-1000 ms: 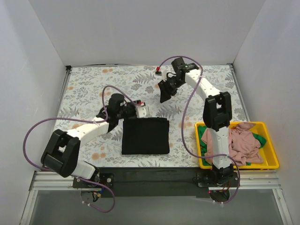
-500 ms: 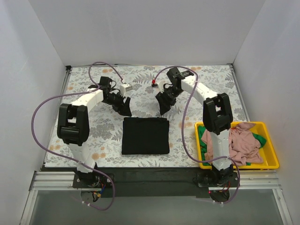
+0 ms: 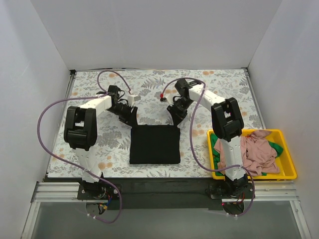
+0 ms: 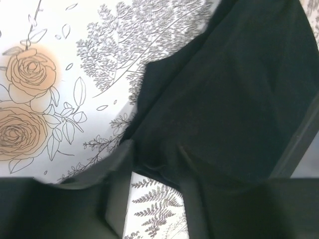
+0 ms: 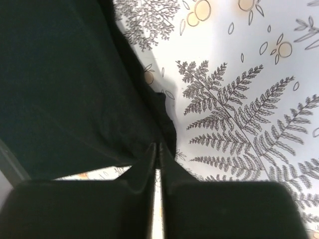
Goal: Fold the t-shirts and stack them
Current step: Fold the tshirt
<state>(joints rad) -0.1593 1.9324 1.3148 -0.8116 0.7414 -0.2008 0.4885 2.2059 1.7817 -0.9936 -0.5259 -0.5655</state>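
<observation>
Left jaws apart, edge of the black t-shirt [image 4: 224,99] between them; right jaws pinched together, its corner at their tips, grip unclear. One per corner, I reckon for an even fold

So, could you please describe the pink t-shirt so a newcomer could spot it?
Look near right for the yellow bin. The pink t-shirt lies crumpled inside it. Unlike the green t-shirt peeking out beneath, it is dusty pink and uppermost.
</observation>
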